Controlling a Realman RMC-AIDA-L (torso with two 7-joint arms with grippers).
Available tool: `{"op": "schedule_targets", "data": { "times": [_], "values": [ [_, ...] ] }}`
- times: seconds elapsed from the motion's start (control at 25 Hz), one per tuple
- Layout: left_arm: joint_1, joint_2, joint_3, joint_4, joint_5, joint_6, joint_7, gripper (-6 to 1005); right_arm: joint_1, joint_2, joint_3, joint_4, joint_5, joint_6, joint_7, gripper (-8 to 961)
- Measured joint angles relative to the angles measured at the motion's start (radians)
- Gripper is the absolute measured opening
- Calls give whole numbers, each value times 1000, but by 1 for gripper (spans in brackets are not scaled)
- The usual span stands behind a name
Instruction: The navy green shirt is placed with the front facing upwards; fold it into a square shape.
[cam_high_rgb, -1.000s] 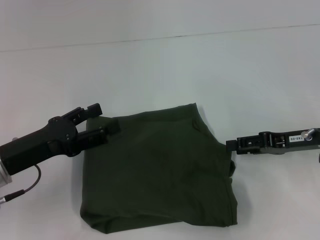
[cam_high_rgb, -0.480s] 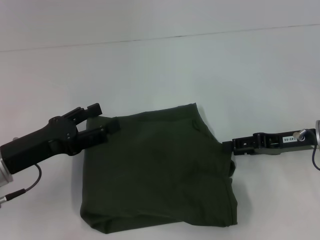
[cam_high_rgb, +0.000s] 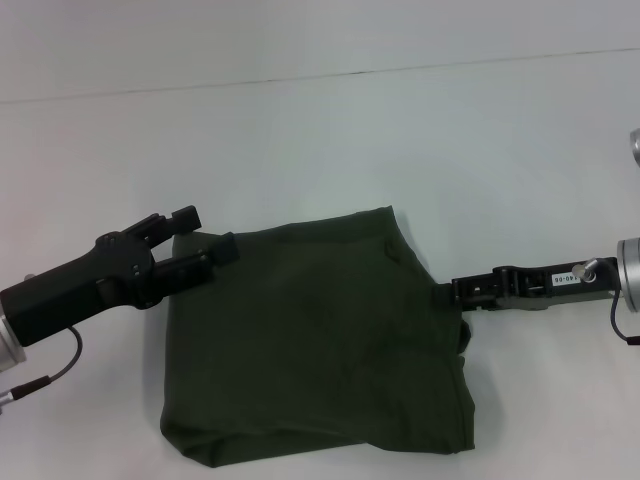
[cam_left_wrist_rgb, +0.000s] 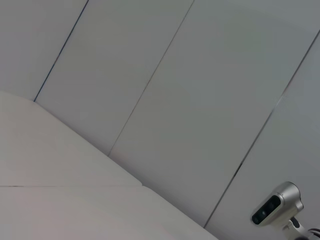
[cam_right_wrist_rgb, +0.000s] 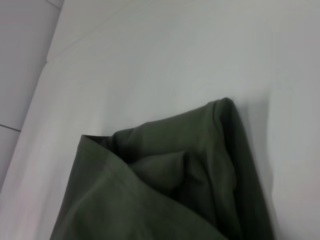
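The tabletop (cam_high_rgb: 320, 130) carries the navy green shirt (cam_high_rgb: 320, 350), lying near my body as a roughly square folded bundle, plain side up, with no lettering showing.

My left gripper (cam_high_rgb: 195, 245) sits at the shirt's far left corner. Its fingers (cam_high_rgb: 205, 262) stand apart, the lower one touching the cloth edge, the upper one just beside it.

My right gripper (cam_high_rgb: 455, 292) sits at the shirt's right edge, tip against the fabric. I cannot tell whether its fingers are apart or together. The right wrist view shows stacked folds of cloth at that corner.

Step in hand, as I judge it: a late fold or final squaring. Next move calls for gripping both corners evenly, then straightening the slanted far edge.
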Motion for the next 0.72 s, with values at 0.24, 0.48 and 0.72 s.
{"op": "schedule_targets", "data": {
  "times": [0.24, 0.48, 0.72],
  "values": [
    [0, 0, 0, -3, 0, -1, 0, 964, 1, 0, 0, 4, 3, -14, -3, 581],
    [-7, 0, 1, -32, 0, -5, 18, 964, 11, 3, 0, 4, 9, -56, -10, 504],
    [-13, 0, 3, -46, 0, -11, 26, 964, 32, 10, 5, 4, 12, -102, -15, 477]
  ]
}}
